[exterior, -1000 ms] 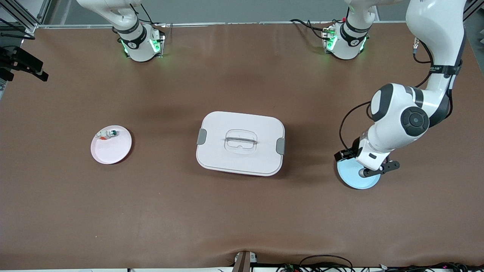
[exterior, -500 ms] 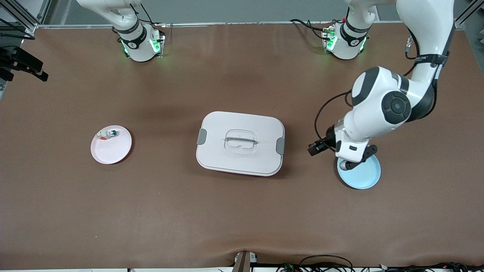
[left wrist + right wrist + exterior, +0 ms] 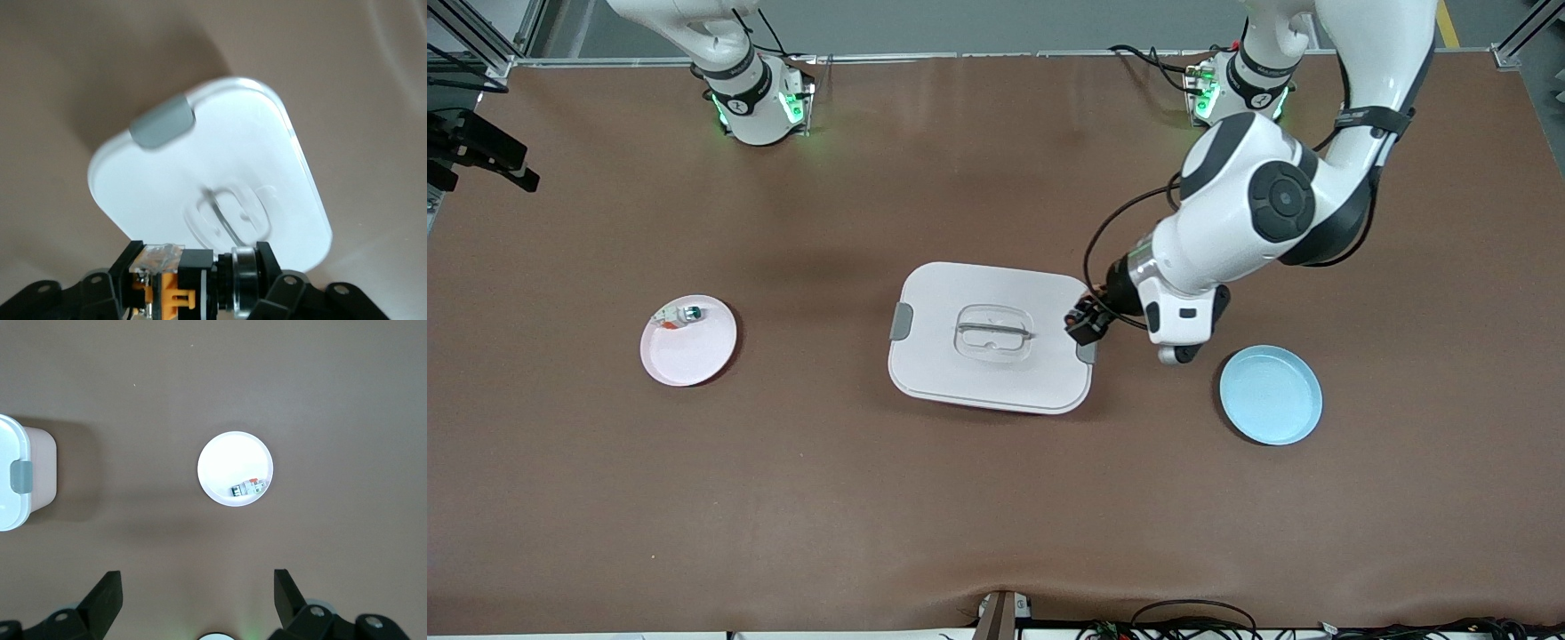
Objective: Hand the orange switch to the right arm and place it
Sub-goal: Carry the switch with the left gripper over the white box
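The orange switch point(image 3: 190, 283), a stubby black part with orange bands and a silvery ring, sits crosswise between the fingers of my left gripper point(image 3: 199, 288), which is shut on it. In the front view that left gripper point(image 3: 1179, 348) hangs over the table between the white lidded box point(image 3: 960, 378) and the blue plate point(image 3: 1270, 396), with the switch's grey end point(image 3: 1168, 356) just showing. My right gripper point(image 3: 197, 581) is open and holds nothing. It hangs high over the pink plate point(image 3: 230, 463) and shows at the left edge of the front view.
The pink plate point(image 3: 689, 351) lies toward the right arm's end of the table and holds a small white-and-clear part point(image 3: 679, 314) with a green tip. The white box point(image 3: 220, 147) has grey latches at both ends and a clear handle on its lid.
The left arm has swung from over the blue plate toward the white box, carrying the switch, and the blue plate now shows in full. The right gripper has stayed open.
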`<action>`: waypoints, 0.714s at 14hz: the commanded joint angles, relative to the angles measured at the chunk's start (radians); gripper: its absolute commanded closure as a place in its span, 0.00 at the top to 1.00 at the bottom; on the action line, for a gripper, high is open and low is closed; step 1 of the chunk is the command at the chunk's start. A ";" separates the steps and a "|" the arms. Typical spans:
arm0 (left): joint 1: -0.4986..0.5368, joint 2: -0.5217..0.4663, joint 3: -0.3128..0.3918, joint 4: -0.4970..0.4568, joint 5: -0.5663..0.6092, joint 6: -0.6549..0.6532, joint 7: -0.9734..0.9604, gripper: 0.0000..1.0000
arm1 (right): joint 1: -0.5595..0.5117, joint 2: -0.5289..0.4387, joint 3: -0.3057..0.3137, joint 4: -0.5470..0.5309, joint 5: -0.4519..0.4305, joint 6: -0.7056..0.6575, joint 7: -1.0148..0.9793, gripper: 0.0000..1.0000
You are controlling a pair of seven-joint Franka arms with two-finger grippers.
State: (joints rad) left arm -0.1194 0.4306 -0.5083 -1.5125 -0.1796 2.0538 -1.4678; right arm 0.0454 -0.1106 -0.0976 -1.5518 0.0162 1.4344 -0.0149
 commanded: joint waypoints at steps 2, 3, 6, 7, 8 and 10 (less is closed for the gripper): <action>-0.081 0.060 -0.001 0.132 -0.015 -0.029 -0.201 0.00 | 0.002 -0.008 -0.001 0.013 -0.013 -0.009 -0.005 1.00; -0.097 0.065 -0.001 0.146 -0.015 -0.027 -0.238 0.00 | -0.001 0.000 -0.001 0.010 -0.013 -0.009 0.003 1.00; -0.154 0.082 0.001 0.188 -0.017 0.002 -0.331 0.00 | 0.004 0.084 -0.002 0.015 -0.018 -0.070 0.004 1.00; -0.173 0.089 0.001 0.208 -0.017 0.026 -0.369 0.00 | 0.002 0.106 -0.002 0.015 -0.021 -0.072 0.003 1.00; -0.190 0.097 0.002 0.225 -0.017 0.061 -0.417 0.00 | 0.002 0.136 -0.002 0.016 -0.022 -0.069 -0.005 1.00; -0.212 0.109 -0.001 0.244 -0.018 0.127 -0.491 0.00 | -0.001 0.170 -0.002 0.030 -0.028 -0.063 -0.005 1.00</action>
State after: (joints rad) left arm -0.3075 0.5048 -0.5089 -1.3255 -0.1818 2.1457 -1.9038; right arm 0.0452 0.0182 -0.0989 -1.5597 0.0090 1.3845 -0.0140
